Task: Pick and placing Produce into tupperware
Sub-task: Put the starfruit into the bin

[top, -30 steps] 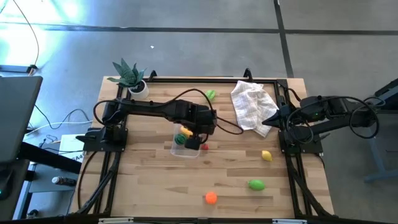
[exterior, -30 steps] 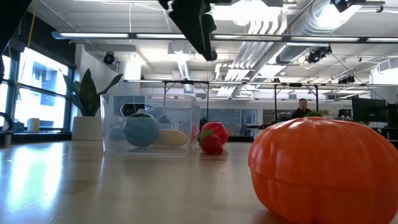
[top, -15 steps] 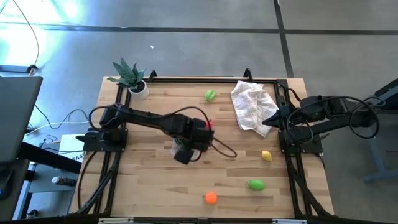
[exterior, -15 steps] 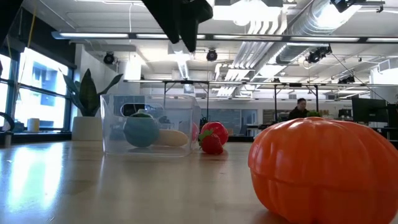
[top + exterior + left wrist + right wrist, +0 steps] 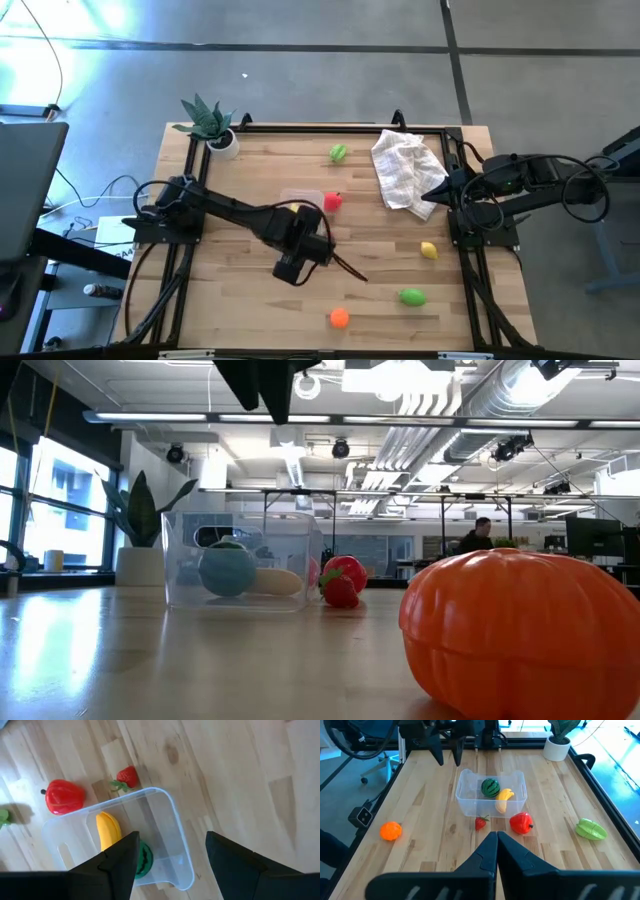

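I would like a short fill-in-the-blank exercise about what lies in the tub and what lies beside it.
1. Inside the tub lie a watermelon and a yellow ____.
2. The strawberry lies ____ the tub, on the table.
3. The fingers of the left gripper stand apart and hold ____.
4. Beside the strawberry lies a bigger piece whose colour is ____.

Missing words: banana; outside; nothing; red
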Tool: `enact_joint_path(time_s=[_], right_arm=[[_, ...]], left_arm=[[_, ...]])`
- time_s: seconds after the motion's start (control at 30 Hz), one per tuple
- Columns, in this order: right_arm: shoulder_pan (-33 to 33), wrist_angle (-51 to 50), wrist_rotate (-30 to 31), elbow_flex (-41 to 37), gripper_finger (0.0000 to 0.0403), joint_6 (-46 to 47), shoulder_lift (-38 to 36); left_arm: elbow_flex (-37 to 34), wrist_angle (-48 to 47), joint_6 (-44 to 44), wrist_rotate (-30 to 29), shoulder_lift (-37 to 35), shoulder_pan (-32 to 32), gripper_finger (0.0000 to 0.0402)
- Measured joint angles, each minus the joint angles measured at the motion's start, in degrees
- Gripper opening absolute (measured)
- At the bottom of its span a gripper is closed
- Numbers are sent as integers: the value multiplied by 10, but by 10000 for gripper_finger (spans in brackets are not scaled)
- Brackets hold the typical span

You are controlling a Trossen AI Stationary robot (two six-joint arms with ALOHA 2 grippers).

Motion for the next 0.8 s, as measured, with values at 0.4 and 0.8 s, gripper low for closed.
enact_joint_path(time_s=[0.4, 0.8], right_arm=[[0, 0, 0, 0, 0, 0, 0], [0, 0, 0, 0, 0, 0, 0]], left_arm=[[0, 56, 13, 12, -25, 95, 216], [13, 279, 85, 138, -2, 332, 216]])
